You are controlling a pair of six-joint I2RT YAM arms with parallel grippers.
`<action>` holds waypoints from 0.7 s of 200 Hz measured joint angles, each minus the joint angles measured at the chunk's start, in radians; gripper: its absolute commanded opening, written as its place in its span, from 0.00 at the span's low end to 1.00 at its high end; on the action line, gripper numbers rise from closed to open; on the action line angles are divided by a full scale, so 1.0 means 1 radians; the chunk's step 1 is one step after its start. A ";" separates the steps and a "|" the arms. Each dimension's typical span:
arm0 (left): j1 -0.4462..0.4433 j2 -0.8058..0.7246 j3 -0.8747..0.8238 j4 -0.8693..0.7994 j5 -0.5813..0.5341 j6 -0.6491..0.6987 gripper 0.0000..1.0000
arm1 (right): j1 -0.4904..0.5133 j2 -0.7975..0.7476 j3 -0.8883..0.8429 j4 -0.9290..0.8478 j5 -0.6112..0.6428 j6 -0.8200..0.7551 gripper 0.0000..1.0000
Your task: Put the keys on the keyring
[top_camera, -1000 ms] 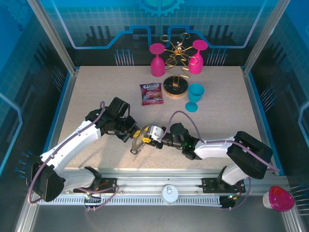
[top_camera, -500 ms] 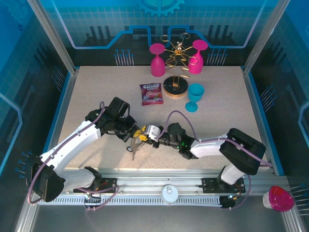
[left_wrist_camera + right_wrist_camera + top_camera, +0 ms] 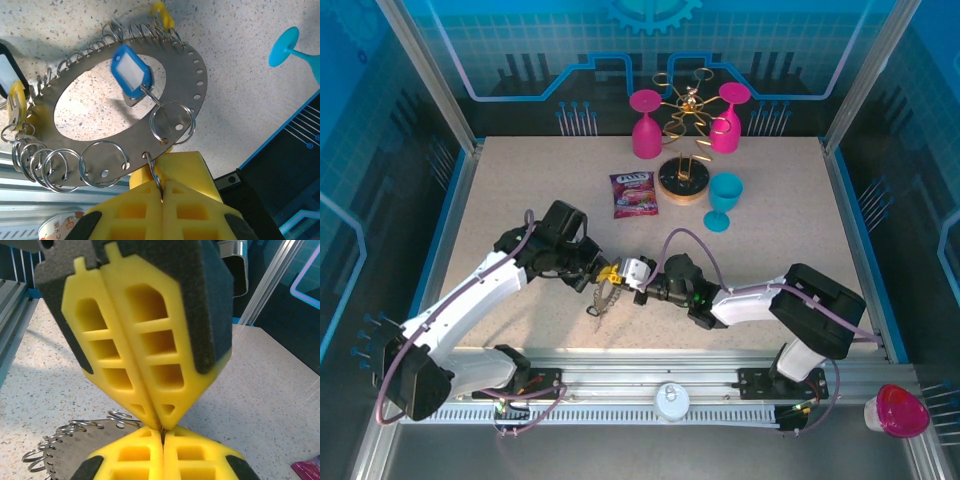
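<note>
Two grippers meet just below centre of the overhead view. The left gripper (image 3: 162,186) is clamped on a wire loop at the rim of the keyring (image 3: 186,80) — apparently to steady it — while the right gripper (image 3: 162,439) has its pads pressed together, contents indiscernible. A blue-tagged key (image 3: 131,74) hangs on the ring at upper centre; the counter (image 3: 770,230) is speckled beige, enclosed by blue panels.

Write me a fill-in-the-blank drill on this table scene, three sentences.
1. The tag lying across the hole of the keyring is coloured ____.
2. In the top view, ____ pink glasses hang upside down on the wire rack.
3. In the top view, the snack packet lies to the ____ of the wooden rack base.

Missing words: blue; two; left.
</note>
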 measured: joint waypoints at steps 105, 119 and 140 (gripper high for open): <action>0.041 -0.283 -0.105 0.338 -0.326 1.059 0.65 | -0.148 -0.156 0.084 -0.381 -0.290 -0.001 0.00; 0.041 -0.291 -0.144 0.349 -0.249 1.272 0.65 | -0.169 -0.179 0.119 -0.462 -0.329 -0.007 0.00; 0.041 -0.291 -0.183 0.330 -0.089 1.555 0.65 | -0.198 -0.196 0.172 -0.566 -0.376 -0.017 0.00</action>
